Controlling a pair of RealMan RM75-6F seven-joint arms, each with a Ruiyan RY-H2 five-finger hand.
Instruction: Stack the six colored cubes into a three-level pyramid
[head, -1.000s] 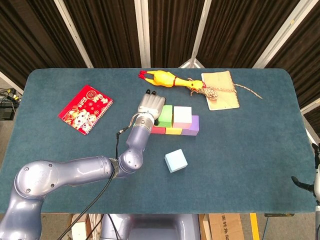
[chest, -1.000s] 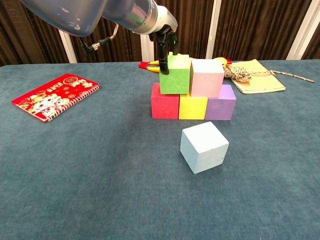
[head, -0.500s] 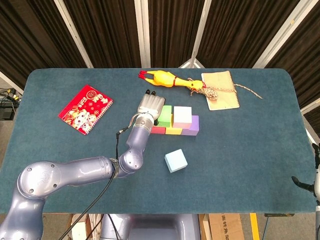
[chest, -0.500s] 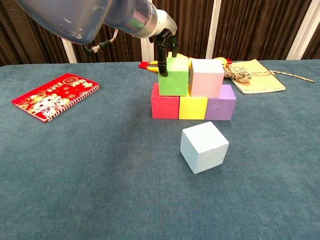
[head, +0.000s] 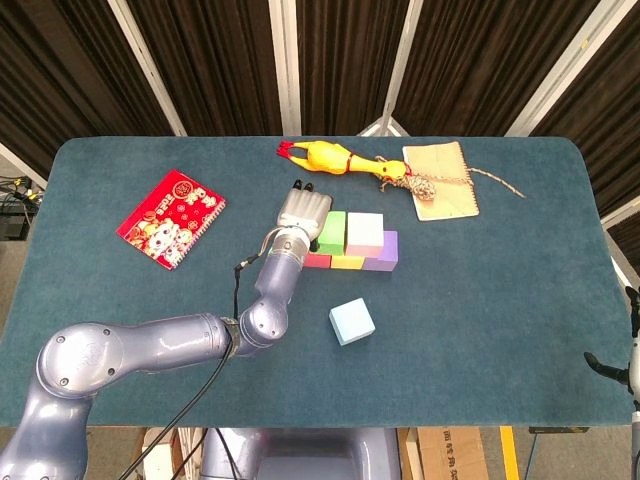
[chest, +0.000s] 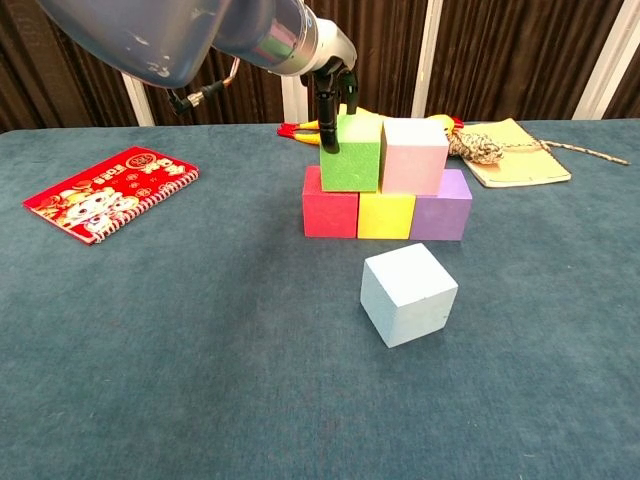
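The blue felt table (head: 500, 300) carries everything under inspection. My left arm (head: 150, 345) reaches across it from the near left corner, and my left hand (head: 300, 212) sits at the left flank of the cube stack; in the chest view its dark fingers (chest: 326, 120) hang against the left side of the green cube (chest: 350, 153), whether touching or just beside I cannot tell, and I cannot tell whether they are spread or drawn together. Of my right hand (head: 628, 372) only a dark sliver shows at the right edge of the head view, and its state cannot be judged. No container is present. The red spiral notebook (head: 170, 217) lies flat, well apart to the left. The tan notepad (head: 440, 180) lies at the far right with a knotted rope (head: 432, 185) across it. The rubber chicken (head: 340, 159) lies just behind the stack. The stack itself has a bottom row of red cube (chest: 330, 212), yellow cube (chest: 386, 215) and purple cube (chest: 442, 213), touching side by side. The green cube and pink cube (chest: 413, 155) rest on that row, side by side. The light blue cube (chest: 409, 295) stands alone on the table, near the front of the stack, turned at an angle.
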